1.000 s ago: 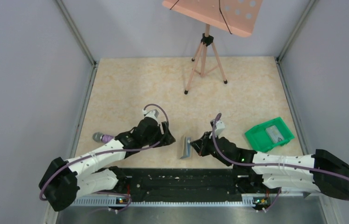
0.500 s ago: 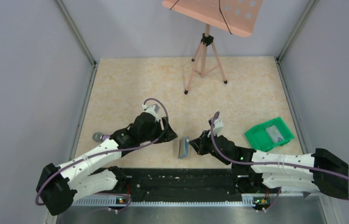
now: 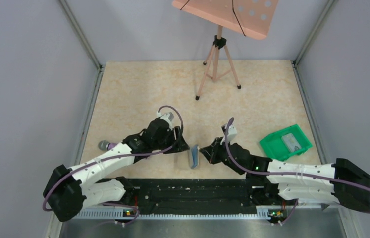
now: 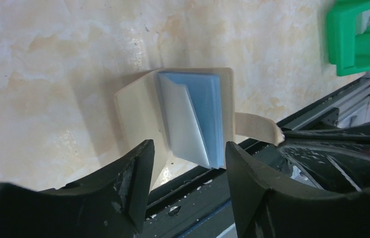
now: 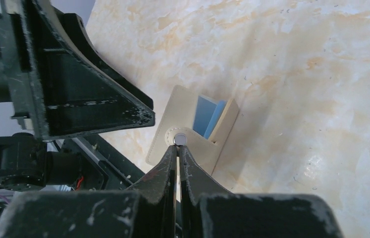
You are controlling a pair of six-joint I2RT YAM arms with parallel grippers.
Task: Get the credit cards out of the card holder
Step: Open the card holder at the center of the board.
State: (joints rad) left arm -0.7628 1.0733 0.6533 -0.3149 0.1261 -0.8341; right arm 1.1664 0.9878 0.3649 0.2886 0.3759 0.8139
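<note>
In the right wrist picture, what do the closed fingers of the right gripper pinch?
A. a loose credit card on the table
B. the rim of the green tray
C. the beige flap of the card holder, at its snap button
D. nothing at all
C: the right gripper is shut on the beige flap of the card holder, right at the round snap button.

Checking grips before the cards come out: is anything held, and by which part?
The right gripper is shut on the card holder, pinching its snap tab. The left gripper stands open around its edge, holding nothing.
</note>
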